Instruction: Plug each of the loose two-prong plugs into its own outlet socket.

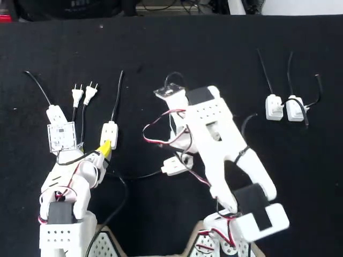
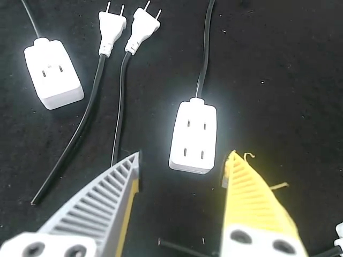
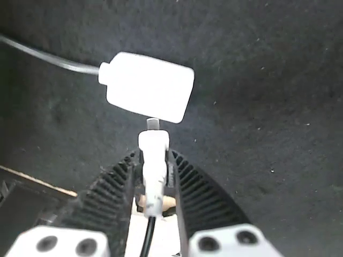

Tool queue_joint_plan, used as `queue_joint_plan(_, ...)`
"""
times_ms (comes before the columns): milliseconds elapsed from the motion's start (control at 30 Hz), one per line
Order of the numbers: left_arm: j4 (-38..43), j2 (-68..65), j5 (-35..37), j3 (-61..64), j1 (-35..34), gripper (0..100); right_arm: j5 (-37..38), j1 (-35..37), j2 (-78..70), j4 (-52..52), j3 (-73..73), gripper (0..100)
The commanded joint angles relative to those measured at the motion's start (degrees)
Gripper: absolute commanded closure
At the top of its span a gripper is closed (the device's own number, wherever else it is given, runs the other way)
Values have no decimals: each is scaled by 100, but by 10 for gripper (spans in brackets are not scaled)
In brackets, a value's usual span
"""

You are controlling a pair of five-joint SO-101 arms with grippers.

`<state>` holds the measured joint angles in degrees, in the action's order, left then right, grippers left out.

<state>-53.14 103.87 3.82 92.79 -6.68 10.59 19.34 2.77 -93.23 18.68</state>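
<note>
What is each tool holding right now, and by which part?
The right tool grips a white plug by its body, prongs pointing at an outlet block. The left tool is open and holds nothing.

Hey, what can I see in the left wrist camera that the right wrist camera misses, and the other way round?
Left wrist view: two loose plugs, a small outlet, and a four-slot outlet just ahead of the open left claw. Right wrist view: the right claw shut on a plug, its tip against a white outlet. Both: the black table and a corded outlet.
</note>
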Motion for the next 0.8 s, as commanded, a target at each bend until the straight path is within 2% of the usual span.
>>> queue_joint_plan(0,123,44,-18,-57,-48,748,-149,53,-233,-26,-365,988)
queue_joint_plan(467,79,44,-18,-31,-4,748,-149,53,-409,97,-462,988)
queue_joint_plan(767,0,44,-53,-4,593,748,-105,53,-453,141,-514,988)
